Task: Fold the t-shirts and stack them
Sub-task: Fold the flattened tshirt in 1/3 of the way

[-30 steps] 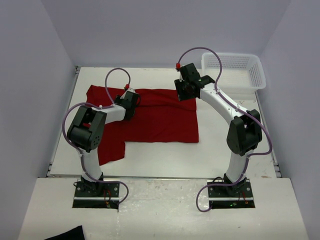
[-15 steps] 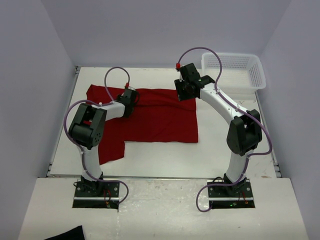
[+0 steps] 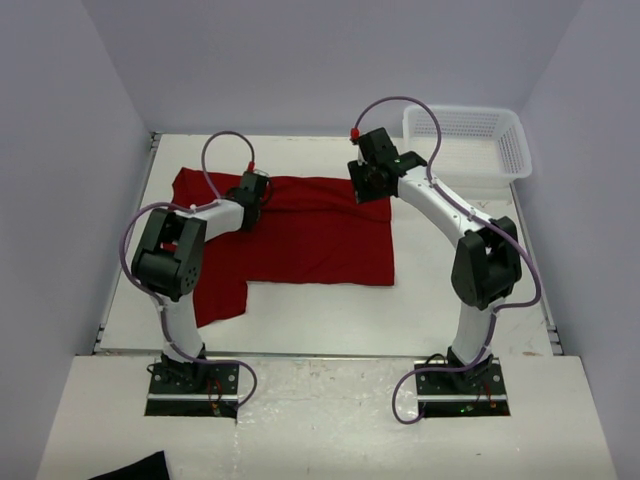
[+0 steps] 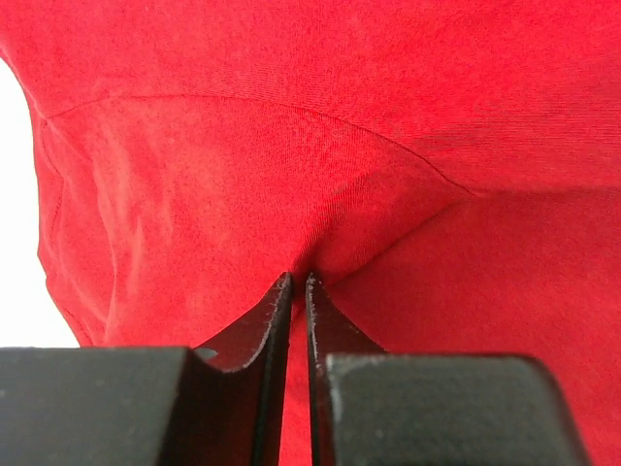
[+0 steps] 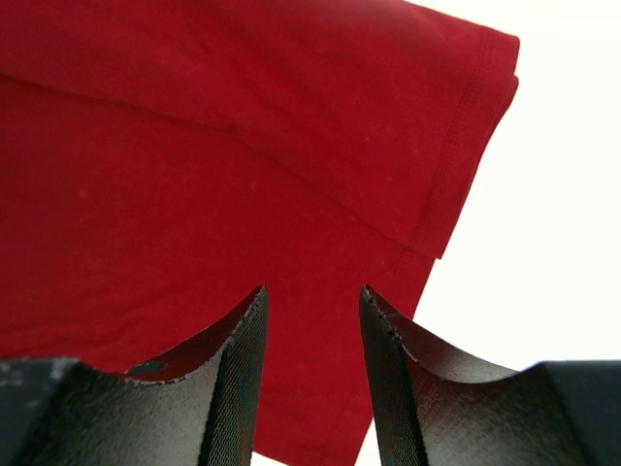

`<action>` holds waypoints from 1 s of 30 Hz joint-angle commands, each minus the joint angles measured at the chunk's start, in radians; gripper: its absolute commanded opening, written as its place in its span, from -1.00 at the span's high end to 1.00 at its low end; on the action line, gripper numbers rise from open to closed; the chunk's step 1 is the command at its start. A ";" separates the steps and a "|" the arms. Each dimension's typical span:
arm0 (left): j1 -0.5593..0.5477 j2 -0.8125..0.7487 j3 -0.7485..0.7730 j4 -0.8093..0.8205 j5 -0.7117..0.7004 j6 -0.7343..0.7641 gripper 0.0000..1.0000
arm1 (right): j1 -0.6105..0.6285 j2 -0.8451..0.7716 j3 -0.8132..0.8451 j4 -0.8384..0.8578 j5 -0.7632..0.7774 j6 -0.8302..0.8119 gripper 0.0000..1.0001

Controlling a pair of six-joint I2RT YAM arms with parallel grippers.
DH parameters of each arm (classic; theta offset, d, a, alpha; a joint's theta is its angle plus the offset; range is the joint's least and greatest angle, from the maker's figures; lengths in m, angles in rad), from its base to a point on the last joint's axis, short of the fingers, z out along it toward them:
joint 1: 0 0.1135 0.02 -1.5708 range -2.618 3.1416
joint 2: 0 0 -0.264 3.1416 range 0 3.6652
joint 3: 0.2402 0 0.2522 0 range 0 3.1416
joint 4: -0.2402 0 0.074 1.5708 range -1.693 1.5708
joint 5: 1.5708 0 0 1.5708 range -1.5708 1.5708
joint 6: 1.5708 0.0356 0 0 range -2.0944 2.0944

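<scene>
The dark red t-shirt [image 3: 320,235] lies spread on the white table, partly folded, one flap reaching the near left. My left gripper [image 3: 254,192] sits over its left part; in the left wrist view the gripper [image 4: 299,282] is shut on a pinched ridge of the t-shirt [image 4: 291,146]. My right gripper [image 3: 368,185] hovers over the t-shirt's far right corner; in the right wrist view the gripper [image 5: 312,296] is open and empty above the cloth [image 5: 194,175], close to its hemmed edge.
A white mesh basket [image 3: 468,140] stands at the far right corner of the table [image 3: 450,300]. A black cloth scrap [image 3: 135,468] lies on the near ledge at the left. Grey walls close in on three sides.
My left gripper has moved a little toward the far side over the t-shirt, dragging the cloth slightly. The right arm has barely moved.
</scene>
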 commanded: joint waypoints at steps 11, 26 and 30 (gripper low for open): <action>0.009 -0.097 0.140 -0.066 0.047 -0.008 1.00 | 0.012 0.029 0.045 0.001 0.031 -0.013 0.12; 0.025 -0.050 0.145 -0.198 0.030 -0.162 0.47 | 0.012 0.007 0.039 0.009 0.031 -0.012 0.12; 0.027 -0.047 0.122 -0.203 0.027 -0.174 0.49 | 0.013 -0.001 0.034 0.015 0.028 -0.015 0.12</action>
